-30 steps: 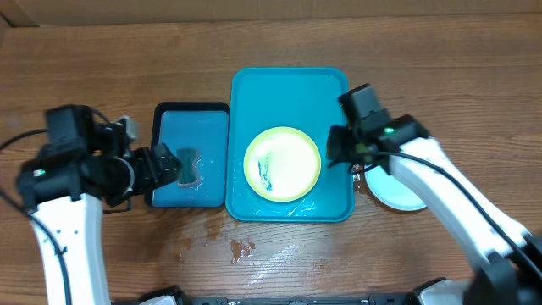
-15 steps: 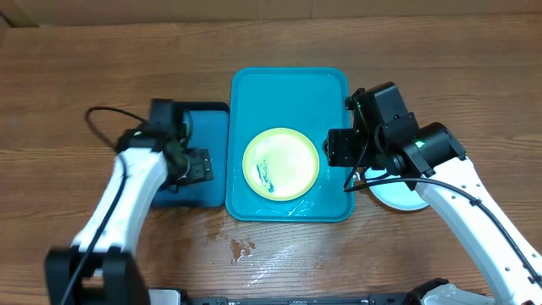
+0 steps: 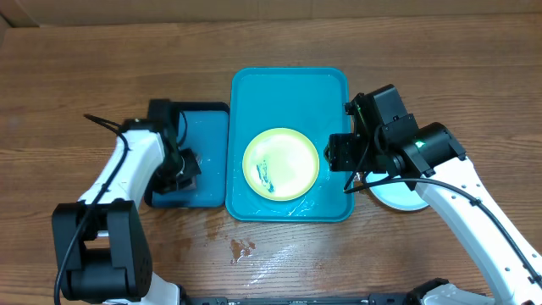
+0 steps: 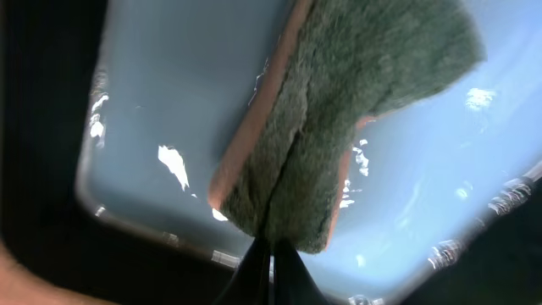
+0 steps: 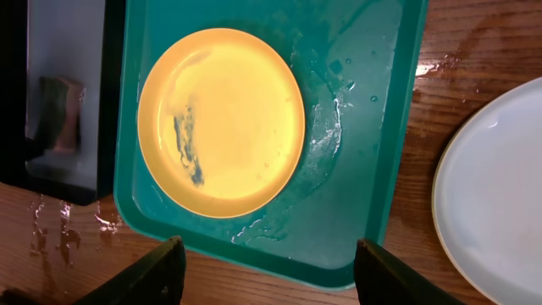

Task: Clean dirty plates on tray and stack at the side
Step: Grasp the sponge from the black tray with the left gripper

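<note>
The left gripper (image 4: pixel 271 254) pinched a green sponge (image 4: pixel 339 110) over the small blue tray (image 3: pixel 207 127). The right gripper (image 5: pixel 275 267) hung spread above the teal tray (image 3: pixel 288 85), where a smeared yellow-green plate (image 3: pixel 280 163) lay (a pale plate (image 5: pixel 495 195) sat just beside the tray).

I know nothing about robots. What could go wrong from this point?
The teal tray is wet around the yellow-green plate, and the right gripper is open, not holding it, so the plate may slide when its dark smear is scrubbed. The left gripper seems to pinch the sponge by one end only; hard scrubbing might twist it loose. Water lies on the table, and more could spill.
</note>
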